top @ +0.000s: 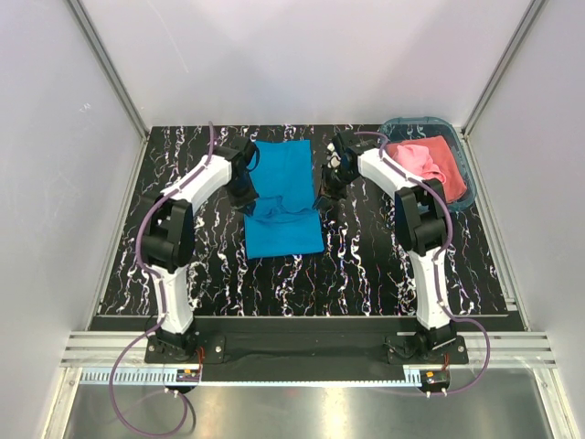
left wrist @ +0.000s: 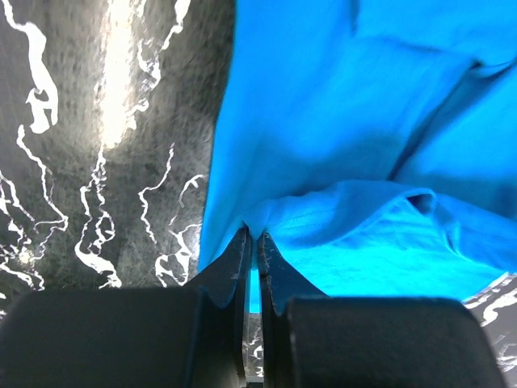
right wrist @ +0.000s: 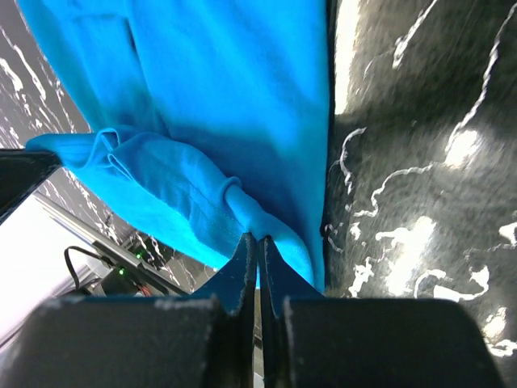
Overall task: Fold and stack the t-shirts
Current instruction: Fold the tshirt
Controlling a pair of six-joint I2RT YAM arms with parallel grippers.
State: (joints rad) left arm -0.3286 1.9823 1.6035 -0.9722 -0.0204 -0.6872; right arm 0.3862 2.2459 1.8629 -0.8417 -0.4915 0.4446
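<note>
A turquoise-blue t-shirt (top: 285,229) lies partly folded in the middle of the black marbled table, bunched across its middle. My left gripper (top: 247,195) is shut on the cloth at the shirt's left edge; in the left wrist view the shut gripper (left wrist: 252,235) pinches a fold of the blue t-shirt (left wrist: 363,121). My right gripper (top: 326,187) is shut on the right edge; in the right wrist view the shut gripper (right wrist: 257,238) pinches a rolled hem of the blue t-shirt (right wrist: 202,97). A salmon pink t-shirt (top: 426,161) lies crumpled in the basket.
A teal plastic basket (top: 413,121) stands at the back right corner of the table (top: 366,265). White walls and metal frame rails close in the table on three sides. Both arm bases are bolted at the near edge.
</note>
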